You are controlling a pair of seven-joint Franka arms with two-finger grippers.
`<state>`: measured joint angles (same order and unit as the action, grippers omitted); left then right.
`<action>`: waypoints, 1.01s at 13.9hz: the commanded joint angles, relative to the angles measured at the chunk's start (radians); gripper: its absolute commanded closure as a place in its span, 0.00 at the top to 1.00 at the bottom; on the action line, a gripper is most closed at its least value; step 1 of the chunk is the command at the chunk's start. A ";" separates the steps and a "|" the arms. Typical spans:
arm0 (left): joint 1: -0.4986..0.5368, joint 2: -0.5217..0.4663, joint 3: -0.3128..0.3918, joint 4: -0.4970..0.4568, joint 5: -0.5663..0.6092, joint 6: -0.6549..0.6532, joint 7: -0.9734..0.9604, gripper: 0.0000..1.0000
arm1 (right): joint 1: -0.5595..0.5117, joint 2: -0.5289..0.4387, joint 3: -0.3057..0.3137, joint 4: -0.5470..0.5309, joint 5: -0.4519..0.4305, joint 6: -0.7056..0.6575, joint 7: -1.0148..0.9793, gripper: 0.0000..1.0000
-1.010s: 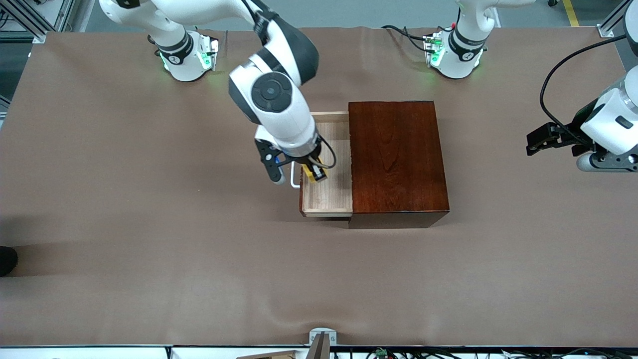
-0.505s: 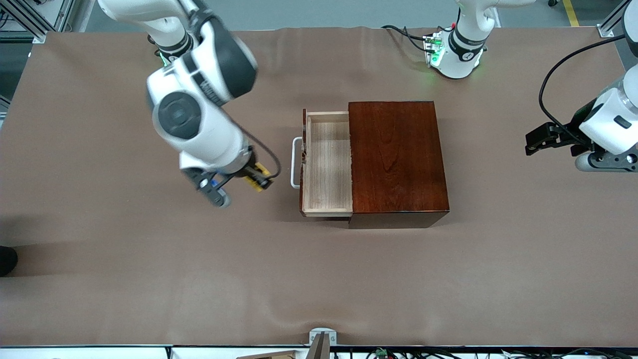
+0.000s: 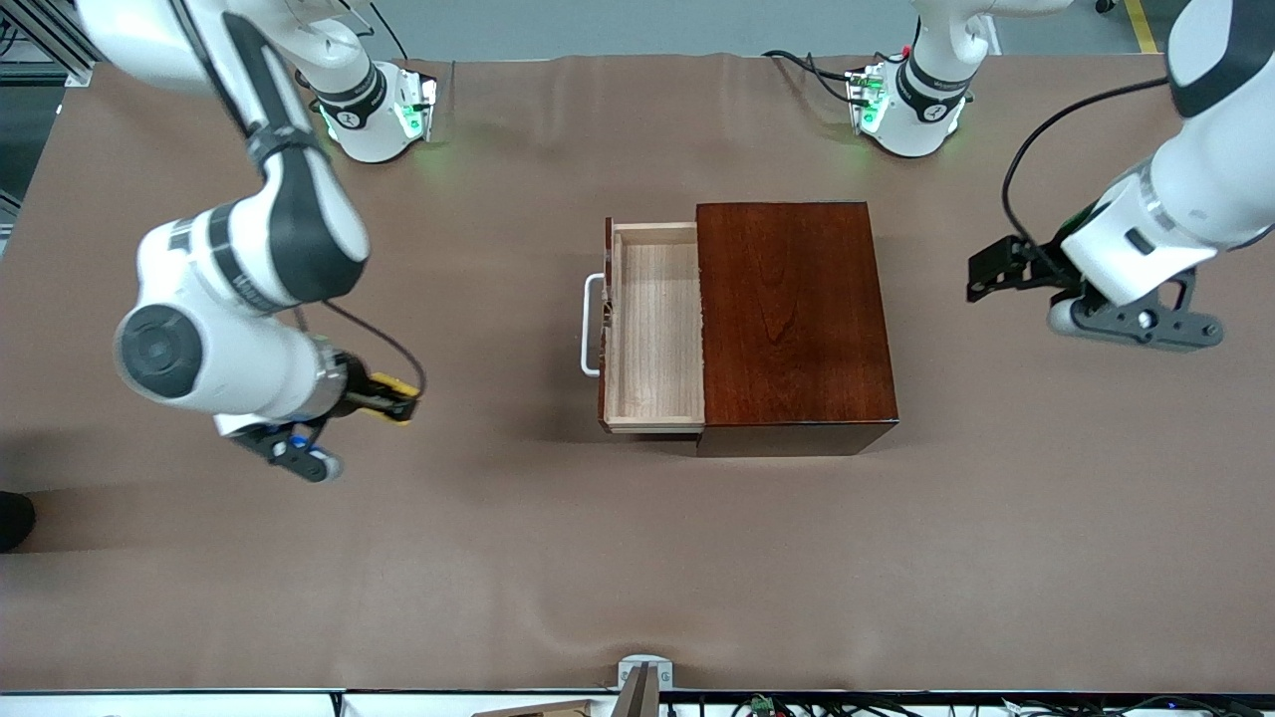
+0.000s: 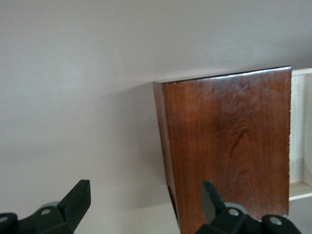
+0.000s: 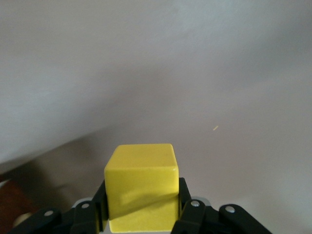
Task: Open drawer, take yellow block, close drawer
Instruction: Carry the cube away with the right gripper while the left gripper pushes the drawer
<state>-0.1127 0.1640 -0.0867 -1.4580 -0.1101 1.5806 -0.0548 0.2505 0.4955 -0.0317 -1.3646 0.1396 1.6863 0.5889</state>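
The drawer (image 3: 652, 329) stands pulled out of the dark reddish-brown wooden box (image 3: 792, 319) toward the right arm's end, its pale wood inside bare, its white handle (image 3: 592, 326) outermost. My right gripper (image 3: 398, 403) is shut on the yellow block (image 3: 393, 383) and holds it over the bare table toward the right arm's end, well apart from the drawer. The right wrist view shows the block (image 5: 142, 192) clamped between the black fingers. My left gripper (image 3: 981, 274) is open and empty over the table at the left arm's end; in its wrist view (image 4: 146, 207) the box (image 4: 229, 156) lies ahead.
The brown table covering (image 3: 637, 558) spreads wide on all sides of the box. The two arm bases (image 3: 374, 110) (image 3: 906, 100) stand along the table edge farthest from the front camera.
My right gripper lifted the yellow block out of the drawer and carried it away toward the right arm's end. My left arm shifted somewhat toward the box. The drawer stayed open.
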 commanded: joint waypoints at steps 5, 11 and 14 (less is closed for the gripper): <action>-0.169 0.133 -0.042 0.027 -0.014 0.130 0.059 1.00 | -0.187 -0.035 0.019 -0.201 -0.103 0.204 -0.386 0.00; -0.410 0.244 -0.038 0.065 -0.011 0.286 0.239 1.00 | -0.276 0.037 0.019 -0.228 -0.140 0.300 -0.538 0.00; -0.531 0.264 -0.039 0.099 0.146 0.318 0.268 1.00 | -0.324 0.090 0.019 -0.231 -0.155 0.372 -0.564 0.00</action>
<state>-0.5703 0.4112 -0.1376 -1.4109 -0.0629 1.8924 0.1748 -0.0318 0.5565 -0.0326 -1.5950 0.0168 2.0164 0.0522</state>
